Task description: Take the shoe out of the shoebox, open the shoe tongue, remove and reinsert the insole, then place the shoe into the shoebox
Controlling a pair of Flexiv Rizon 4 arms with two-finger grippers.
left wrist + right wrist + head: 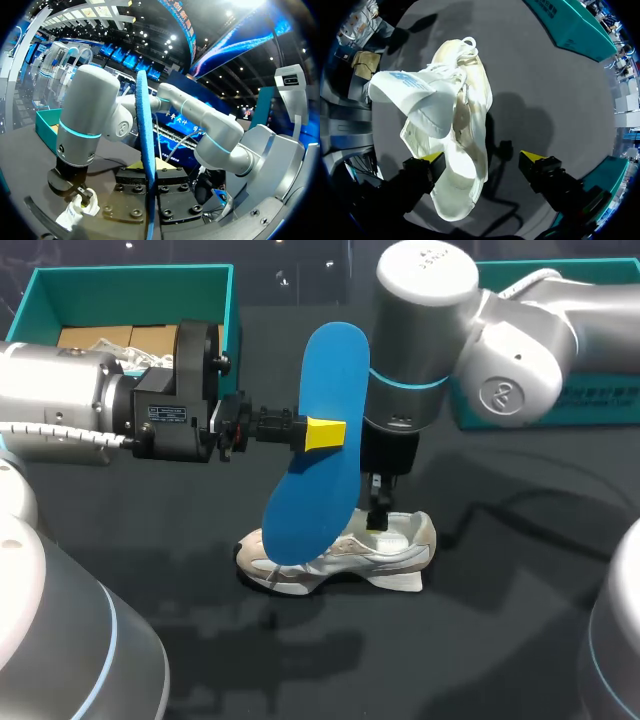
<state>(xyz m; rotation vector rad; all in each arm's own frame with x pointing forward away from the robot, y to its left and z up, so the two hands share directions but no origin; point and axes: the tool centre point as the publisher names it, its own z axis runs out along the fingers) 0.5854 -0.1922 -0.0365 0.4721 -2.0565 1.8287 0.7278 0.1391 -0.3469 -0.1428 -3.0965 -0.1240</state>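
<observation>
blue insole (335, 370) in left claw (322, 433) screens the shoe (395, 558), shoebox (130, 282) behind.

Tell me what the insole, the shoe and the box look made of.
Insole: likely foam, matte blue; thin, and it keeps its shape seen edge-on in the left wrist view.
Shoe: seems to be cloth mesh with smoother cream panels; the white tongue looks soft and padded.
Box: probably cardboard, matte teal, with thin straight walls.

White shoe (385, 560) sat upright at lower centre, tongue (415, 97) pulled open. Blue insole (318, 450) hung on edge mid-frame, above it. Teal shoebox (130, 278) was open, upper left.
</observation>
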